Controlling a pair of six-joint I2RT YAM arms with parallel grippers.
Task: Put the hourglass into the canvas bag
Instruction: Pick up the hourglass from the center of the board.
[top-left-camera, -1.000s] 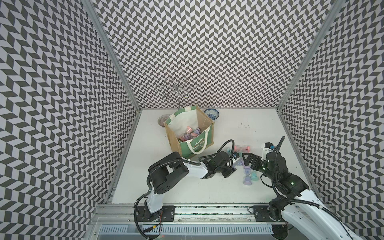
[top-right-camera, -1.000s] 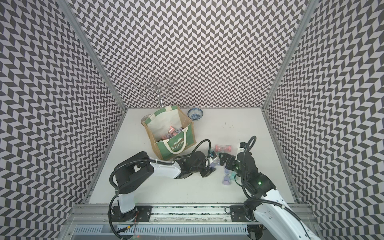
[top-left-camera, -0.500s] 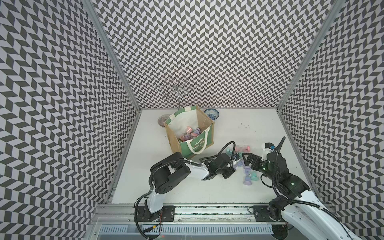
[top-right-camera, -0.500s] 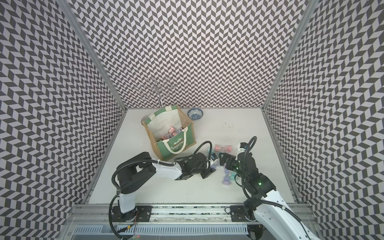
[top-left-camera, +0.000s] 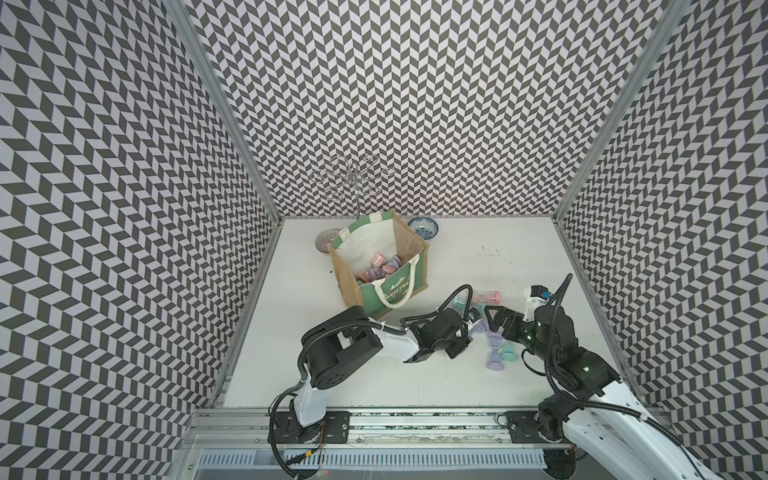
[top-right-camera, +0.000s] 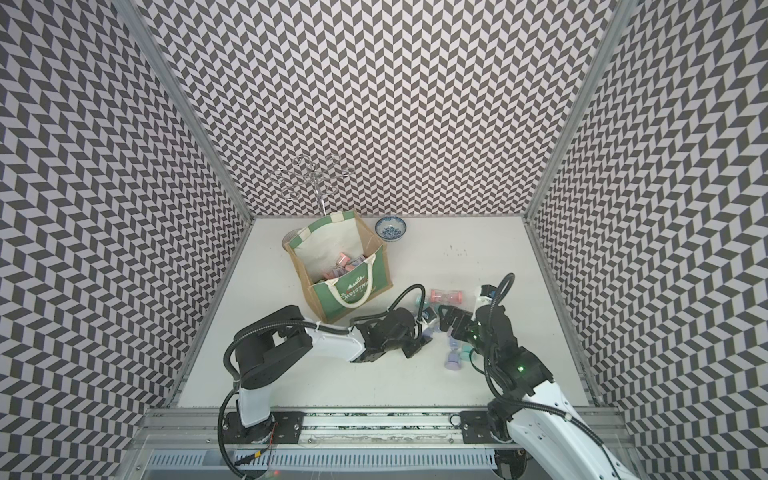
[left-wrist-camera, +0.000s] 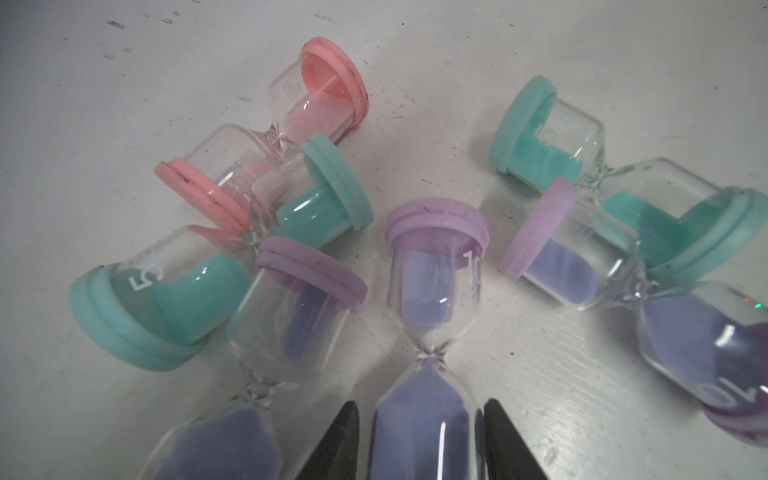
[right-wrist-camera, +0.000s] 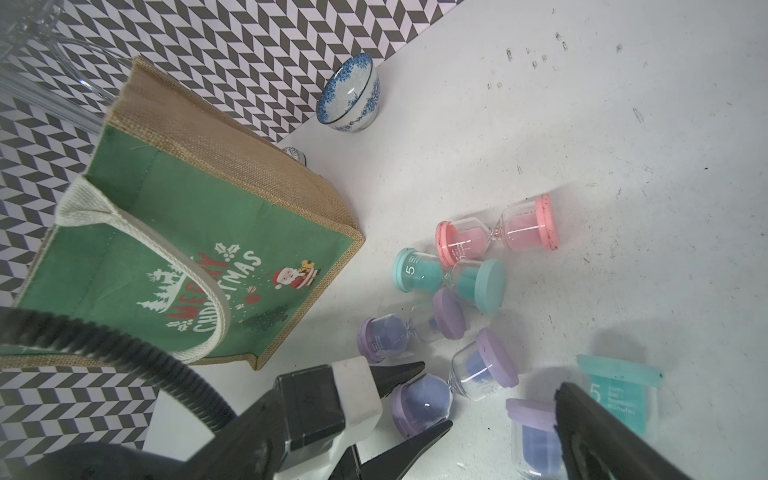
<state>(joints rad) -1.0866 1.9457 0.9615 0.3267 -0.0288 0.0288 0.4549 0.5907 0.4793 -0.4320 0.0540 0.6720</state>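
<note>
Purple hourglass (left-wrist-camera: 432, 299), marked 10: lies on its side on the white table (top-left-camera: 415, 415), in the loose pile between the two arms. Not in the bag.

Left gripper (left-wrist-camera: 422, 415): jaws drawn in to a narrow gap. One black fingertip sits on each side of the sand-filled bulb nearest the wrist, pressed to the glass. The hourglass rests on the table, not lifted.

Right gripper (top-left-camera: 495, 321): jaws spread wide and empty, poised over the pile just beside the gripped piece. Contact with anything cannot be made out.

Count on the table: six hourglasses, all on their sides.
- Three purple, including the gripped one.
- Two teal hourglasses; the one marked 5 (left-wrist-camera: 178, 291) lies against the pink.
- One pink hourglass (left-wrist-camera: 266, 124).

Canvas bag (top-left-camera: 399, 286): upright with its mouth open, toward the back left of the table and apart from the pile. More pink and purple hourglasses lie inside; their number is not countable.

Two small bowls: the blue-and-white bowl (top-left-camera: 423, 228) is just beside the bag, and the second bowl (top-left-camera: 325, 240) is partly hidden behind it. One wire stand (top-left-camera: 352, 183) stands at the back wall.

Against the top views a second back, the left arm's pose has shifted only slightly. The bag, bowls, pile and right arm are in the same places. The jaw change is too small to read there.
</note>
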